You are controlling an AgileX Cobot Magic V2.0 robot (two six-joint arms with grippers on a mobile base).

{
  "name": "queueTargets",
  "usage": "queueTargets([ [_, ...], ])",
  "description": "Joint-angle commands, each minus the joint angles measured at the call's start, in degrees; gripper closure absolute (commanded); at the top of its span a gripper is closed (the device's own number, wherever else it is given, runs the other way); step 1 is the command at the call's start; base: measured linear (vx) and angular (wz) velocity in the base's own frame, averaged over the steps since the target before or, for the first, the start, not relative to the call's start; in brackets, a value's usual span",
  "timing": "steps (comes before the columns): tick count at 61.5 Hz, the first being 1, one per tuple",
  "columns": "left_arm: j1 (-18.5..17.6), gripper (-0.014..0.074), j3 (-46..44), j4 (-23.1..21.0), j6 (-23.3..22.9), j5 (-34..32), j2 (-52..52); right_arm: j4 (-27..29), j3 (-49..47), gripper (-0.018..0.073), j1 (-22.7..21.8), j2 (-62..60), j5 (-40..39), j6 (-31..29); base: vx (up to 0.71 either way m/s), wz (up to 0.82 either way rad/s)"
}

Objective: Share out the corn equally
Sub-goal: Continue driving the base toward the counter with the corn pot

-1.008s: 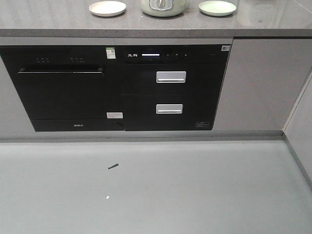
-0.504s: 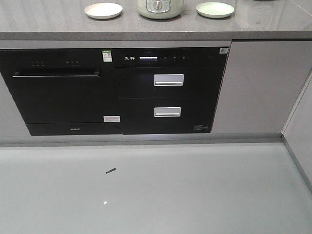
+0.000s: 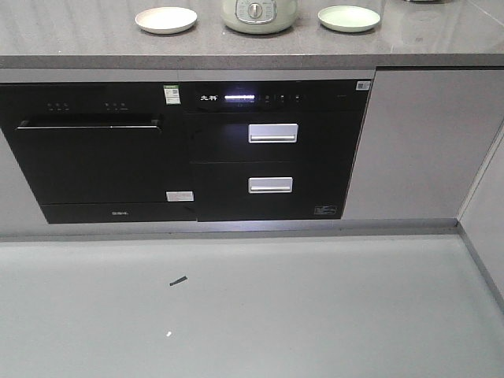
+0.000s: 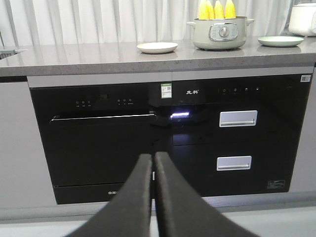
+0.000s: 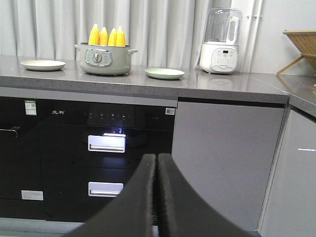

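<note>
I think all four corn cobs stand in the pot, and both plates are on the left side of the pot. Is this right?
Not quite. The four corn cobs do stand in the pot, but only the cream plate is on its left; the green plate is on its right. The right wrist view shows it clearly.

Even indoor light; glossy countertop (image 3: 441, 35) glare; sharp.

Four corn cobs (image 5: 107, 37) stand in the pot (image 5: 105, 60) — right gripper (image 5: 156, 158) seemingly closed.
</note>
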Motion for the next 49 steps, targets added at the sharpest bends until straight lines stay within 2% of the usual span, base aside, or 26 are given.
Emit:
queueTargets([
  [1,-0.34,0.0603,0.19,-0.18,-0.28,-4.35,-0.95,-0.56,0.43,0.0564,-0.38,-0.35,-3.95,-0.15,0.05,0.0],
  [49,-0.34,0.0603,0.19,-0.18,-0.28,-4.35,-0.95,-0.56,0.43,0.0564,-0.38,-0.35,-4.04,-0.15,0.04,0.0],
])
